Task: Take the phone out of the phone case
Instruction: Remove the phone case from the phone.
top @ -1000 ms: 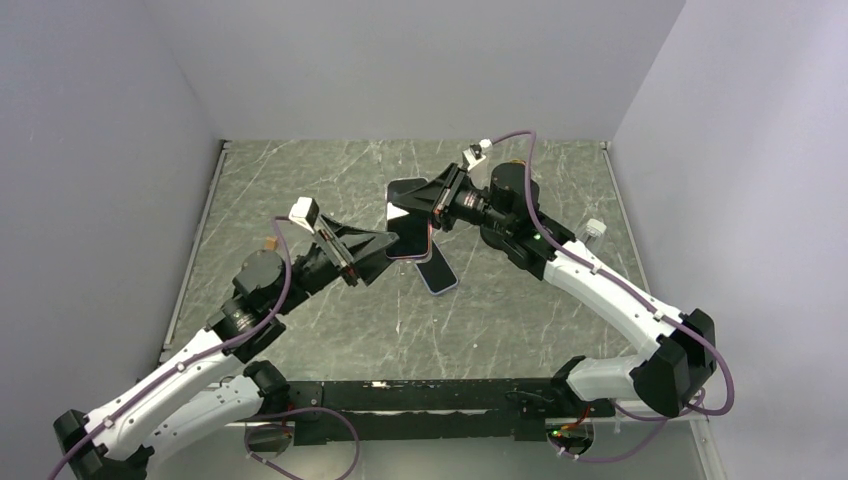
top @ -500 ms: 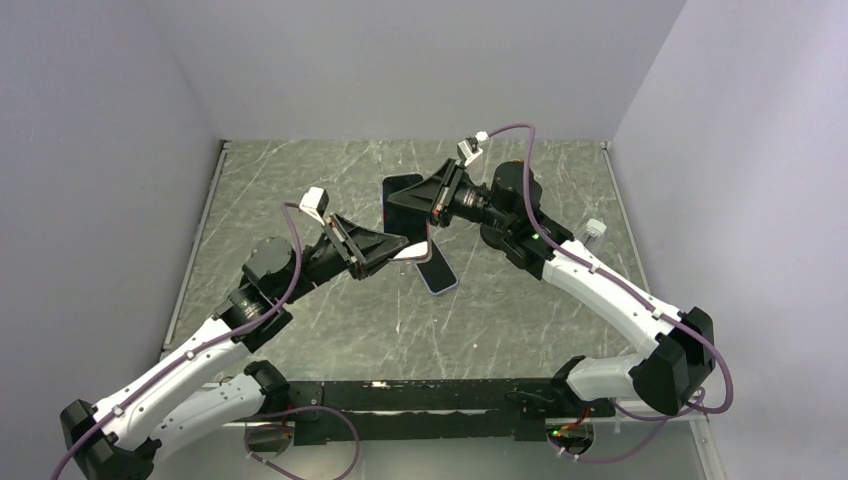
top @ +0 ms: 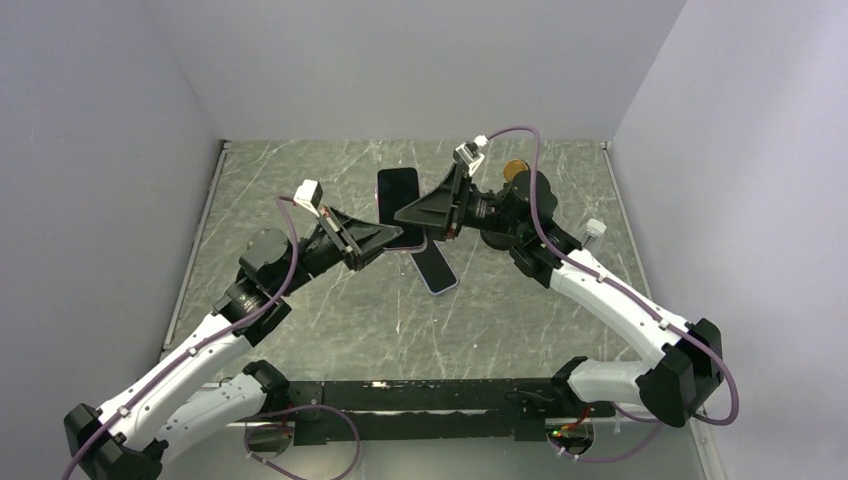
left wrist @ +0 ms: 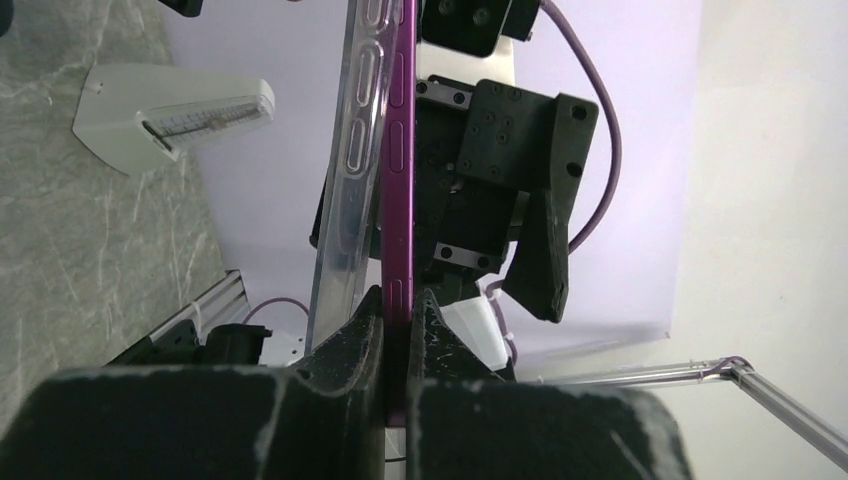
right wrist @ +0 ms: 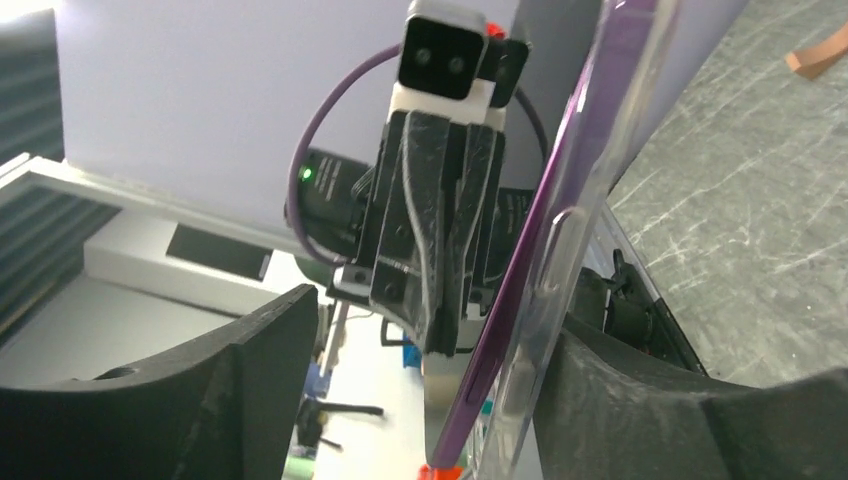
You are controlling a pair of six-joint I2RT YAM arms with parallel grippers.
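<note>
Where the left gripper is clenched, its two fingers pinch the phone flat across its faces at the near end, with the purple edge running out from between them. The clear phone case stands apart from that edge at the clamped end, passing outside one finger, and lies close against the phone farther out.

The right gripper is spread wide around the phone's middle. One finger is right against the back of the case and the other is well clear on the screen side, so it grasps nothing.

Both grippers hold this bundle in the air above the middle of the table, somewhat toward the far edge. A second phone lies flat on the table just nearer and to the right, partly under the grippers. A small tan object sits behind the right arm, near the far edge.

From above, the phone's black screen faces upward. Its long axis runs roughly from the near edge to the far edge, and the free end points toward the far edge.
</note>
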